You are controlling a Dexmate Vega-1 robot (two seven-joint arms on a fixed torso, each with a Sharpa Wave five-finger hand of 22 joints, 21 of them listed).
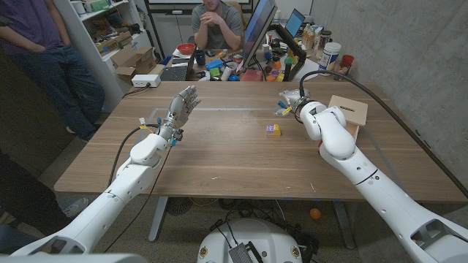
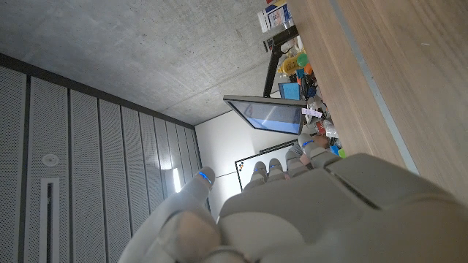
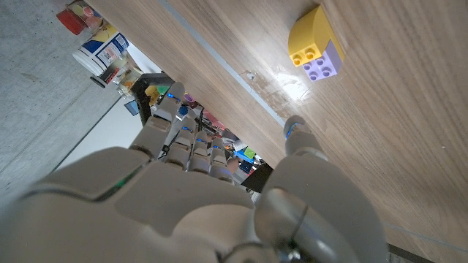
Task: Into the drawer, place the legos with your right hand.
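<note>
Right now the yellow-and-purple lego (image 1: pixel 273 129) sits mid-desk, near the right hand (image 1: pixel 290 101), whose empty fingers (image 3: pixel 174 117) look loosely extended; better to descend straight over it, pinching both sides.

A robotics lab doubling as a shared office: a wooden bench (image 1: pixel 219 153) stands in a room with bare concrete walls (image 1: pixel 409 36); beyond its far edge a cluttered desk (image 1: pixel 219 66) carries a monitor (image 1: pixel 257 29), a laptop (image 1: pixel 295 22), a red bowl (image 1: pixel 186 49) and bright plastic toys; a seated person (image 1: pixel 217 22) faces the screen, while another person (image 1: pixel 44 51) stands off the bench's far left corner; metal shelving (image 1: pixel 110 29) behind holds cardboard boxes (image 1: pixel 135 60); two white robot arms reach over the bench's near edge; the left wrist view shows a concrete wall (image 2: pixel 146 51) and perforated grey ceiling panels (image 2: pixel 73 161).
</note>
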